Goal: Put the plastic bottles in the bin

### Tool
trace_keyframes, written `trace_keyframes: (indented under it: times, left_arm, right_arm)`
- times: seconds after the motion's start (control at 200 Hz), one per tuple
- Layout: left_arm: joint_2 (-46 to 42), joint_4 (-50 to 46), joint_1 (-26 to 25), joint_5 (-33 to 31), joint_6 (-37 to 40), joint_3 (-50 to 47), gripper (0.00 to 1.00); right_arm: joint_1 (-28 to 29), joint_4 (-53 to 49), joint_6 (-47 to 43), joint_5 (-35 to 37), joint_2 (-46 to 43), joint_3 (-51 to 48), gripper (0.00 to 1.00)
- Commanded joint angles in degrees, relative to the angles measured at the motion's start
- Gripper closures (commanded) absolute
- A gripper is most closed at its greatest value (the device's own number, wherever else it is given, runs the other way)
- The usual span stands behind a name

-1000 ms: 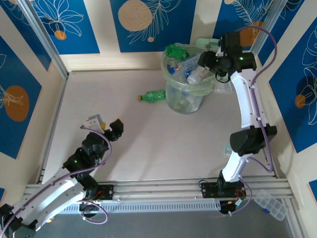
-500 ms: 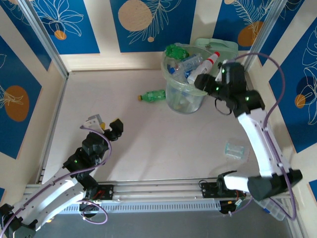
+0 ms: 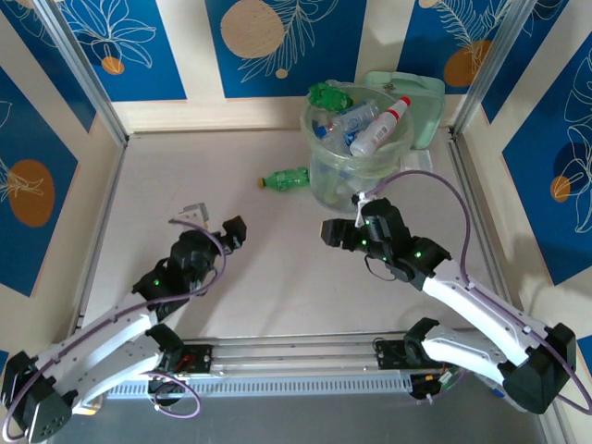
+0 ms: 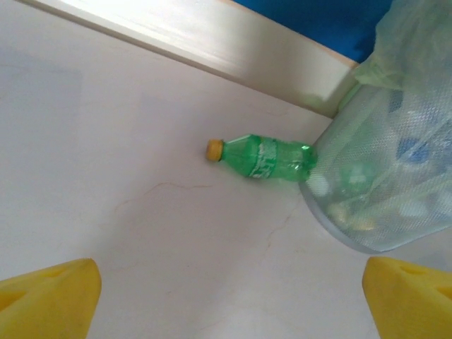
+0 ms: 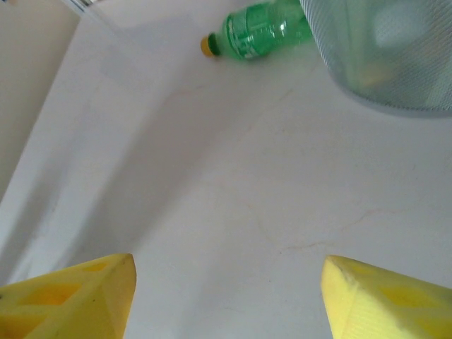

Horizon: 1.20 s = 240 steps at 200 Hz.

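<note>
The bin [image 3: 344,165], a translucent pale-green bucket, stands at the back of the table with several plastic bottles inside. A white bottle with a red cap [image 3: 381,124] lies across its top. One green bottle with a yellow cap [image 3: 285,178] lies on the table against the bin's left side. In the left wrist view the green bottle [image 4: 261,157] lies ahead beside the bin [image 4: 381,176]. From the right wrist the same bottle [image 5: 265,30] and bin [image 5: 385,56] sit at the top. My left gripper [image 3: 215,222] [image 4: 229,304] and right gripper [image 3: 344,218] [image 5: 226,296] hover open and empty over bare table.
A flat pale-green lid [image 3: 421,100] leans behind the bin at the back right. Metal frame rails run along the left side [image 3: 100,208] and the right side [image 3: 474,199]. The walls close off the back, and the arms' mounting rail [image 3: 296,356] lines the near edge.
My right arm has swung down from the bin to the table's middle, leaving the white red-capped bottle on top. My left gripper moved forward slightly and opened wider.
</note>
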Motion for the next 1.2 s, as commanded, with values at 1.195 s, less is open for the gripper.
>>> trace_keyframes:
  times: [1.195]
  left_arm:
    - [70.4, -3.3, 15.0, 26.2, -49.1, 52.7, 0.08]
  right_arm:
    - [8.9, 23.1, 0.6, 10.4, -8.7, -14.8, 0.41]
